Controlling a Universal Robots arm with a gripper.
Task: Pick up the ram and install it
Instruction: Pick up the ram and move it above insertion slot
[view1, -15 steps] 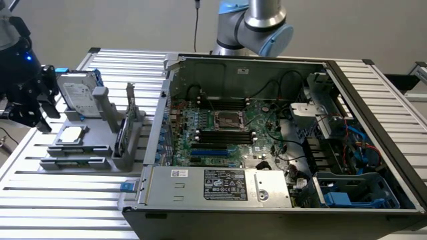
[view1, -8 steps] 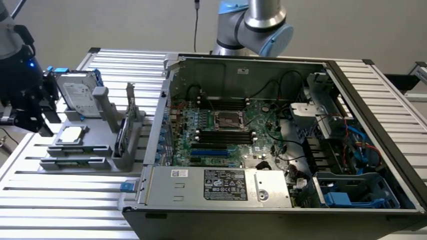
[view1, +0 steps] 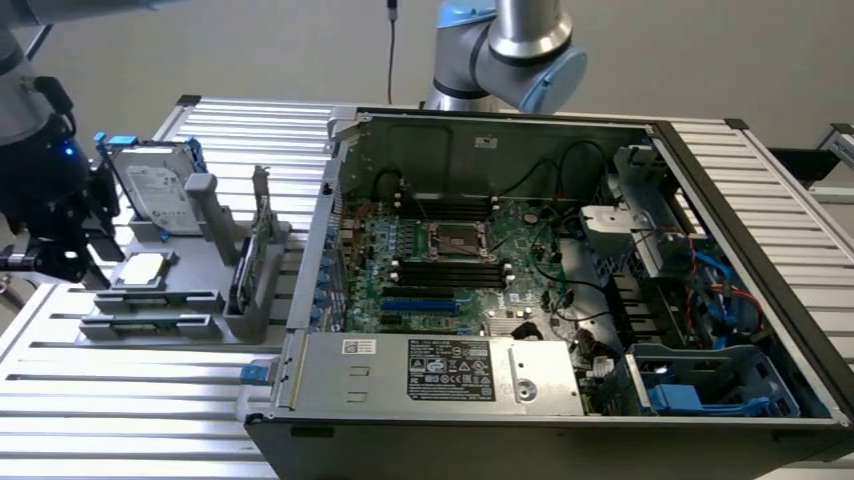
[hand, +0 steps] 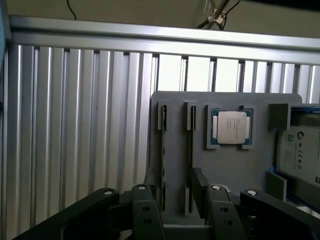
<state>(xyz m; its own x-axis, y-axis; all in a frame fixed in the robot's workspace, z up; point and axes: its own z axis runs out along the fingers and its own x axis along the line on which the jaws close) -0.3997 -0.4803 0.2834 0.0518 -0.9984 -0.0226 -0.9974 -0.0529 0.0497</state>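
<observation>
Presently, pick-up step judged in hand. Black two-finger gripper (hand: 182, 216) held open, empty, near grey plastic holder (hand: 235, 170). Thin dark ram (hand: 190, 147) seated edge-up in holder slot. Square alignment astride ram judged required.

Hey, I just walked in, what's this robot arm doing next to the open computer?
The arm's gripper hangs open and empty above the grey parts holder beside the open computer case. Its fingers sit on either side of a slot holding a thin dark strip, apparently the ram. A processor and a hard drive rest in the same holder. Nothing is picked up yet.
</observation>
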